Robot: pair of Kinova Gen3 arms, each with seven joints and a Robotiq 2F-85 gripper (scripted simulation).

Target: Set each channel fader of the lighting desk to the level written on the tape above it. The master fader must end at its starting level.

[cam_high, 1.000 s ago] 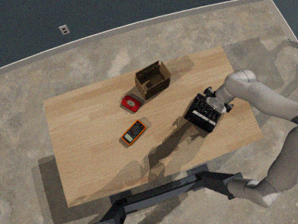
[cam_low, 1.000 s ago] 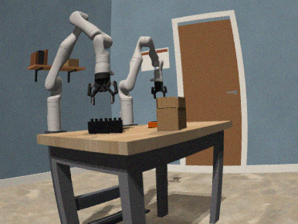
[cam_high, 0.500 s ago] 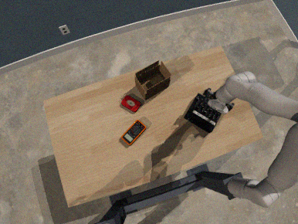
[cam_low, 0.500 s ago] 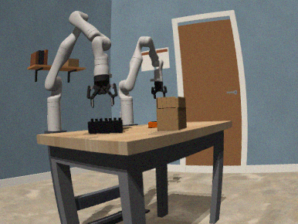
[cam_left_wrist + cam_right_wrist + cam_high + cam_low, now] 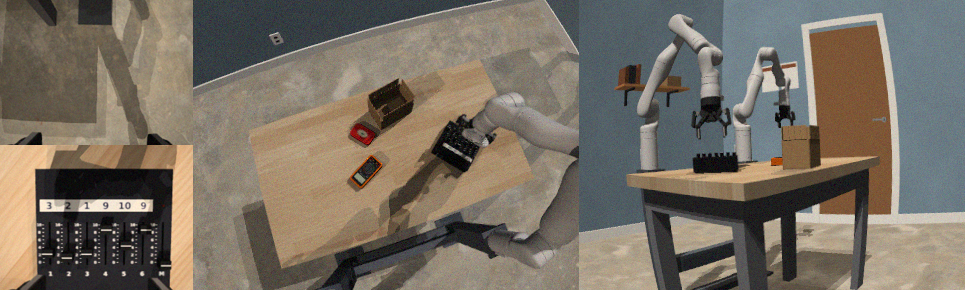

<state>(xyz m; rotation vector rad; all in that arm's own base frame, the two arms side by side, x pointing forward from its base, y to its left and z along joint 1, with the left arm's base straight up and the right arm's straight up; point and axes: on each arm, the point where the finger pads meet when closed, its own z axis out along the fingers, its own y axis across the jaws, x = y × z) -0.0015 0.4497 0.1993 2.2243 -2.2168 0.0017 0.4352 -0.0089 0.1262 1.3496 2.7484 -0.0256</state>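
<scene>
The black lighting desk (image 5: pixel 458 148) (image 5: pixel 715 164) (image 5: pixel 103 184) lies under my right gripper (image 5: pixel 711 134) (image 5: pixel 98 283), open and empty above it. Its tape (image 5: pixel 96 205) reads 3, 2, 1, 9, 10, 9. Knobs stand proud, so levels are approximate: fader 1 (image 5: pixel 47 254) and fader 3 (image 5: pixel 86 254) near 2–3, fader 2 (image 5: pixel 67 257) near 1–2, fader 4 (image 5: pixel 106 230) and fader 6 (image 5: pixel 146 230) near 9, fader 5 (image 5: pixel 125 245) between 4 and 5. The master fader (image 5: pixel 165 265) is at the bottom. My left gripper (image 5: pixel 785 122) (image 5: pixel 94 139) is open, away from the desk.
An open cardboard box (image 5: pixel 393 107) (image 5: pixel 800 150) stands at the table's far edge in the top view. A red object (image 5: pixel 363 134) lies beside it. An orange multimeter (image 5: pixel 366 171) (image 5: pixel 776 161) lies on the wooden table (image 5: pixel 308 200) (image 5: pixel 754 187).
</scene>
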